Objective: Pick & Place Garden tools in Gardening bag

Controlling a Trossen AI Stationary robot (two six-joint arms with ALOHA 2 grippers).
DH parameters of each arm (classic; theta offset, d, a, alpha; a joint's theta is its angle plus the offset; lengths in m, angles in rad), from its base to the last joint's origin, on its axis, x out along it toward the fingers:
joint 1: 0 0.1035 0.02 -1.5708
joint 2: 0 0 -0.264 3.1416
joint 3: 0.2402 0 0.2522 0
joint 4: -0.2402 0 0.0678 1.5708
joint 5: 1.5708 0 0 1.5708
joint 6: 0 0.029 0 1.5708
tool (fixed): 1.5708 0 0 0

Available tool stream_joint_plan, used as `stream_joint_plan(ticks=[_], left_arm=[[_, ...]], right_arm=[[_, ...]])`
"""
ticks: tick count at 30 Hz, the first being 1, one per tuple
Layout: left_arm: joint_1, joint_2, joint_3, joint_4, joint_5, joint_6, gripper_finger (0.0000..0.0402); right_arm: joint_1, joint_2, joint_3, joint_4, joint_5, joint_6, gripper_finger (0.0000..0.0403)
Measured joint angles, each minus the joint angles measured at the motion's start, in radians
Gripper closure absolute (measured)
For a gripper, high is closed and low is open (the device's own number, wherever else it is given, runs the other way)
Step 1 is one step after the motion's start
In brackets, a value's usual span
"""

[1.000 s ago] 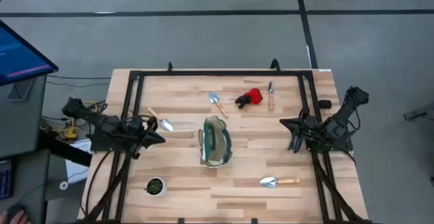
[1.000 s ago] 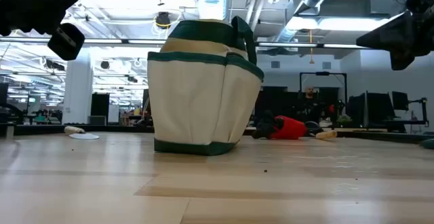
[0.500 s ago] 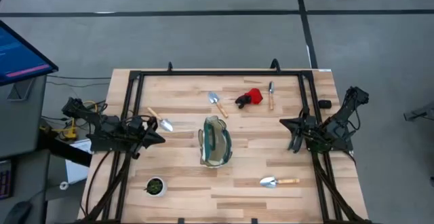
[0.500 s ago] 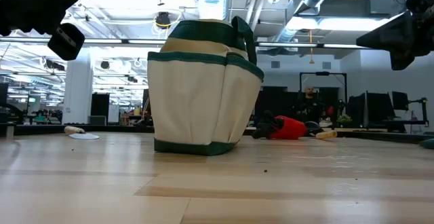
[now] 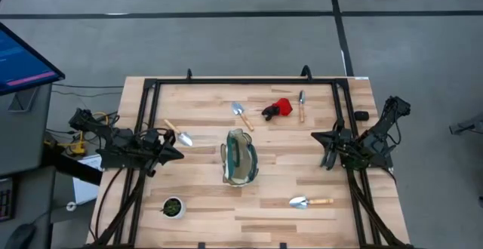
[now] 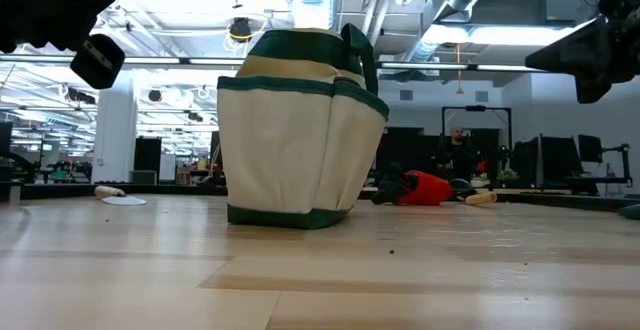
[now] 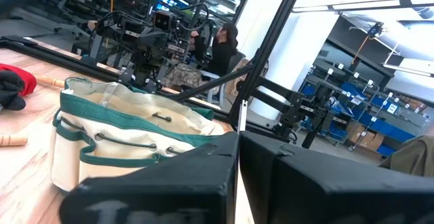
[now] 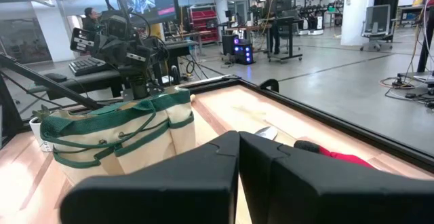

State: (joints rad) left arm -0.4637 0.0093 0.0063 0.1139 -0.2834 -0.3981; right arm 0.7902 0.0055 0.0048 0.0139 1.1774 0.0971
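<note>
The gardening bag (image 5: pixel 240 157) stands upright mid-table (image 5: pixel 204 211), the one tall obstacle, its mouth open upward. Bare wood lies on both its sides, between it and the left gripper (image 5: pixel 175 154) and the right gripper (image 5: pixel 318 137) (both with fingers pressed together). Low things ring it: a trowel (image 5: pixel 179 134) near the left edge, another (image 5: pixel 241 115) toward the far edge beside the red-and-black item (image 5: pixel 278 108), one (image 5: pixel 309 201) near the front-right corner. A small pot (image 5: pixel 173 207) sits at the front-left corner.

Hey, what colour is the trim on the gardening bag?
Dark green trim on the cream-coloured gardening bag, clearest in the low view.
</note>
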Motion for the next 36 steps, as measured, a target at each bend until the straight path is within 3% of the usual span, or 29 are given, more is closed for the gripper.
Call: stream_joint_plan(ticks=[24,30,36], left_arm=[[0.000,0.000,0.000,0.056,0.002,-0.033,0.0399],[0.000,0.000,0.000,0.209,-0.001,-0.085,0.0399],[0.000,0.000,0.000,0.317,-0.066,-0.081,0.0399]], right_arm=[[0.000,0.000,0.000,0.000,0.000,0.000,0.0403],[0.000,0.000,0.000,0.000,0.000,0.000,0.0403],[-0.011,0.000,0.000,0.059,0.005,0.196,0.0403]])
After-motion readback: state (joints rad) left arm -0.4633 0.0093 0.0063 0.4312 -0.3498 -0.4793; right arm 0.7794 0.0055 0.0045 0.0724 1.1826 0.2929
